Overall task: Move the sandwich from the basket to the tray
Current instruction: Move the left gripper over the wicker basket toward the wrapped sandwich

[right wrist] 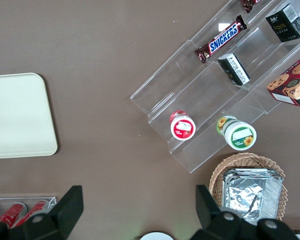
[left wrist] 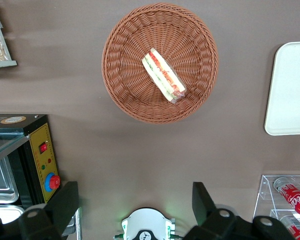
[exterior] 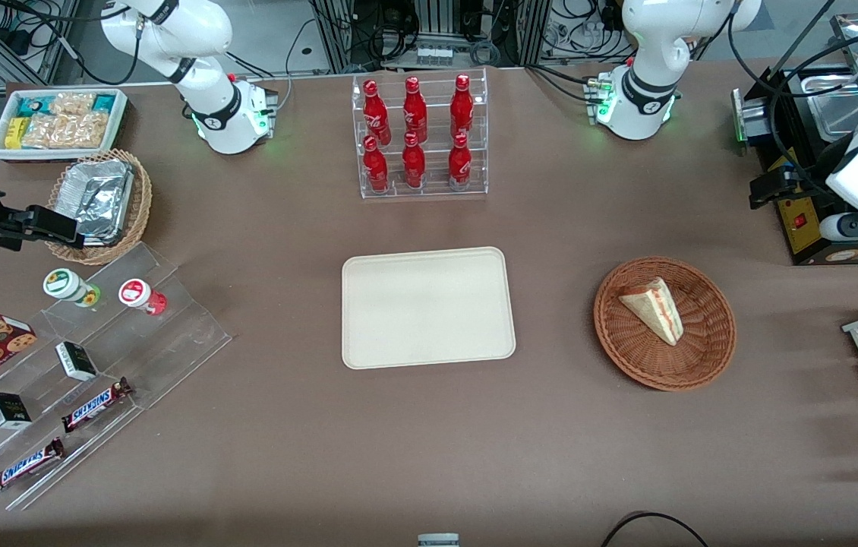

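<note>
Snickers bars (exterior: 91, 405) lie nearest the front camera at the lower left of the frame, on a clear stepped display (exterior: 87, 357) with small boxes and two capped cups. Moving rightward, the cream tray (exterior: 427, 307) sits bare at the frame's centre, with a rack of red cola bottles (exterior: 417, 137) above it in the picture. Further right, the reddish-brown wicker basket (exterior: 664, 323) rests on the brown bench (exterior: 285, 448), well apart from the tray, and the sandwich (exterior: 654, 308) lies in it, near the middle, clear of the woven wall, its red and green filling edge facing the working arm's end of the bench.

At the upper right edge, the left arm's tool (exterior: 767, 190) hangs high, well clear of the basket. In the left wrist view its fingers (left wrist: 65, 202) are spread wide with nothing between them, and the sandwich (left wrist: 163, 75) and basket (left wrist: 160, 62) lie below and ahead.

Judging from this, the step in hand is the approach. To do it well, the tool should come down over the wedge's middle and turn so its fingers close across the two flat bread faces, not along the long filling edge. It should squeeze gently, since the bread looks soft. A straight lift should clear the rim before crossing to the tray.
</note>
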Robot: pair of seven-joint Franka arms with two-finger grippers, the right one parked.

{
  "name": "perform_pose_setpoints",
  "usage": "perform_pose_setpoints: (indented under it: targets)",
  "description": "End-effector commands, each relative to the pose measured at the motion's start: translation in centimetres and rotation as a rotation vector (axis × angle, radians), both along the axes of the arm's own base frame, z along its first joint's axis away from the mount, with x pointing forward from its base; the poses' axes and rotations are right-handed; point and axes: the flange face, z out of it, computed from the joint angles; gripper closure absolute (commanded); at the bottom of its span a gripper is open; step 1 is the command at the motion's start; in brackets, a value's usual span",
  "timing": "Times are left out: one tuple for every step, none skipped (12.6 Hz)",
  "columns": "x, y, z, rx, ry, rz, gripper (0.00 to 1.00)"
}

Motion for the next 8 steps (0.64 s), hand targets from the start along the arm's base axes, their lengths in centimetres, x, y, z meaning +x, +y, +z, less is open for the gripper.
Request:
perform_pose_setpoints:
  targets:
    - [0.2, 0.1, -0.1, 0.002, -0.022, -0.016, 0.00]
    - [0.4, 0.0, -0.2, 0.002, -0.029, -0.016, 0.00]
    - [0.5, 0.1, -0.4, 0.002, -0.028, -0.015, 0.00]
    - [1.0, 0.1, -1.0, 0.002, -0.022, -0.013, 0.00]
    - [1.3, 0.1, -1.6, 0.003, -0.016, -0.012, 0.00]
    - [1.6, 0.1, -2.2, 0.003, -0.011, -0.012, 0.00]
    - [1.8, 0.1, -3.1, 0.003, -0.005, -0.012, 0.00]
    - [1.9, 0.1, -4.2, 0.003, -0.014, -0.010, 0.00]
